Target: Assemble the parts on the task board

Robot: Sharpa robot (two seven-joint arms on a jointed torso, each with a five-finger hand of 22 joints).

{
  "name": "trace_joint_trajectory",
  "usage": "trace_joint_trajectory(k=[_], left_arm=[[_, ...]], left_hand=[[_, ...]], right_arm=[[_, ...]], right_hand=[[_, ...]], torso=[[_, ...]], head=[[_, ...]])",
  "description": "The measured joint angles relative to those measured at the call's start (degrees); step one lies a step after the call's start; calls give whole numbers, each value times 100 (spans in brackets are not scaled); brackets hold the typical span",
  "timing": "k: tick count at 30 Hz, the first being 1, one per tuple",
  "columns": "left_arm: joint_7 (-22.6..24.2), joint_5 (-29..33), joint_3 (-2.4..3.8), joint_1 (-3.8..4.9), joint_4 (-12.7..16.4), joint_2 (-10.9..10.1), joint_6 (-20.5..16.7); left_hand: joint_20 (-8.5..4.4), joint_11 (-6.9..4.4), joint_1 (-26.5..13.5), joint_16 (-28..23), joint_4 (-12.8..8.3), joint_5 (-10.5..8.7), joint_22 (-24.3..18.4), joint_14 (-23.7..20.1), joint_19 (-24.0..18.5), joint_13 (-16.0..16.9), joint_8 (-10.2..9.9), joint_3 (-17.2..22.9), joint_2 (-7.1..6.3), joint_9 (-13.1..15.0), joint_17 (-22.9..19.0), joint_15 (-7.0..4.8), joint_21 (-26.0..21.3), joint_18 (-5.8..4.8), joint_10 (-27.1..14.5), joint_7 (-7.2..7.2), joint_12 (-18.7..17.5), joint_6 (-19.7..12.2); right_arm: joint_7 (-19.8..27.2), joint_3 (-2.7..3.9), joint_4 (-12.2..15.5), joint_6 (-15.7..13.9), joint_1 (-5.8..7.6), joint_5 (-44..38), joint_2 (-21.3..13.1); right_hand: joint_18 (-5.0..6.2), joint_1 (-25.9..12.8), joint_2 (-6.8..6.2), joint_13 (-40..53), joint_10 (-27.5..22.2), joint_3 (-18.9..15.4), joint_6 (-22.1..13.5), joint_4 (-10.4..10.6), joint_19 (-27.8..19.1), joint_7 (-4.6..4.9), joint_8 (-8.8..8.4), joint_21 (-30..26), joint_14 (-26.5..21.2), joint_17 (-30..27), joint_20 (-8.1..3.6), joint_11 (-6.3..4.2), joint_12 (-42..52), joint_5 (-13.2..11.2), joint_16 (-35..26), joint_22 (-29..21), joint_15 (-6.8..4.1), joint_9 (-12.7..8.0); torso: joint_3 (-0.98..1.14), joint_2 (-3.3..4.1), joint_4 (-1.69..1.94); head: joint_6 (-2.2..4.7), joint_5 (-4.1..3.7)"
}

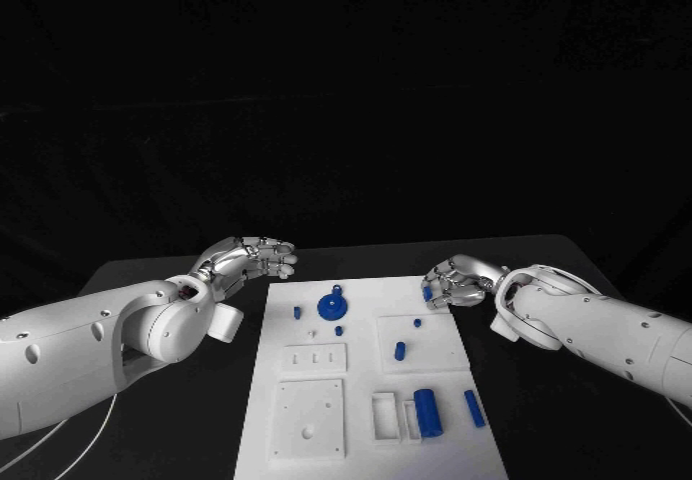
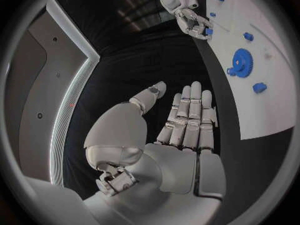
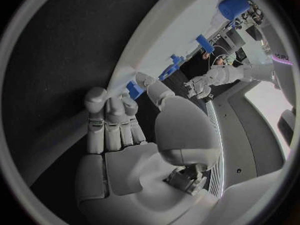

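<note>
The white task board [image 1: 361, 440] lies lengthwise in the middle of the black table. A blue gear [image 1: 333, 303] sits near its far end, seen too as the gear [image 2: 241, 62]. Small blue pegs [image 1: 401, 350] dot the board's middle, and a blue cylinder [image 1: 426, 408] and a slim blue bar [image 1: 475, 408] lie nearer me. My right hand [image 1: 462, 283] hovers at the board's far right edge and pinches a small blue part [image 3: 134, 89] between thumb and fingers. My left hand [image 1: 254, 258] is off the board's far left corner, fingers extended and holding nothing [image 2: 187, 120].
A white rectangular frame [image 1: 385, 415] stands beside the cylinder. Raised white plates with small holes [image 1: 310, 418] occupy the board's near left. Bare black table [image 1: 173, 420] flanks the board on both sides.
</note>
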Motion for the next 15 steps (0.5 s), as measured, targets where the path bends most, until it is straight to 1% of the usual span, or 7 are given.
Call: trace_joint_trajectory(k=[3, 4, 7, 10, 12, 13, 15], left_arm=[[-2, 0, 0, 0, -2, 1, 1], [-3, 0, 0, 0, -4, 1, 1], [-4, 0, 0, 0, -9, 2, 2], [-5, 0, 0, 0, -13, 3, 2], [-5, 0, 0, 0, -13, 5, 3], [-5, 0, -1, 0, -13, 6, 3], [-5, 0, -1, 0, -14, 7, 3]], left_hand=[[0, 0, 0, 0, 0, 0, 0, 0, 0, 0, 0, 0, 0, 3, 0, 0, 0, 0, 0, 0, 0, 0], [0, 0, 0, 0, 0, 0, 0, 0, 0, 0, 0, 0, 0, 5, 0, 0, 0, 0, 0, 0, 0, 0], [0, 0, 0, 0, 0, 0, 0, 0, 0, 0, 0, 0, 0, 5, 0, 0, 0, 0, 0, 0, 0, 0], [0, 0, 0, 0, 0, 0, 0, 0, 0, 0, 0, 0, 0, 5, -1, 0, 0, 0, 0, 0, 0, 0], [0, 0, 0, 0, 0, 0, 0, 0, 0, 0, 0, 0, 0, 5, -1, 0, 0, 0, 0, 0, 0, 0], [0, 0, 0, 0, 0, 0, 0, 0, 0, -1, 0, 0, 0, 5, 0, 0, 0, 0, 0, 0, 0, 0], [0, 0, 0, 0, 0, 0, 0, 0, 0, -1, 0, 0, 0, 5, 5, 0, 0, 0, 0, 0, 0, 0]], right_arm=[[4, -1, -2, 4, 0, 0, 3], [5, -1, -4, 5, 0, 0, 3], [8, -1, -7, 5, 0, 1, 9], [9, -1, -10, 7, -1, 1, 20], [10, -1, -12, 9, -2, 1, 25], [11, -2, -14, 11, -3, 1, 27], [11, -2, -14, 11, -3, 2, 29]], right_hand=[[0, -35, 36, -10, -10, 57, 35, 0, 1, -28, 0, 0, 20, 6, 1, -29, 13, -128, -6, 0, -20, -1], [1, -67, 67, -14, -18, 101, 49, 0, 1, -42, 14, 0, 21, 6, 1, -37, 13, -182, -23, 0, -22, -1], [2, -74, 74, -26, 0, 216, 84, 3, 4, -76, 29, 0, 8, 13, 3, -58, 13, -382, -23, 0, -49, 0], [5, -74, 120, -35, 1, 375, 107, 6, 10, -99, 32, 14, 13, 17, 9, -59, 13, -614, -23, 0, -55, -5], [8, -103, 149, -45, 1, 488, 147, 10, 10, -139, 32, 22, 33, 23, 10, -60, 13, -771, -45, 0, -74, -15], [26, -103, 149, -46, -49, 534, 319, 9, 10, -89, 31, 22, 40, 23, 10, -105, 29, -825, -45, 0, -82, -18], [35, -103, 149, -46, -53, 602, 320, 13, 10, -68, 31, 21, 41, 23, 10, -109, 30, -894, -45, 0, -83, -17]], torso=[[-1, 0, 1], [-1, 0, 1], [-1, 0, 1], [-1, 1, 1], [-1, 1, 1], [0, 1, 1], [1, 1, -1]], head=[[-3, -1], [-4, -3], [-5, -4], [-5, -4], [-8, -4], [-9, -4], [-10, -1]])
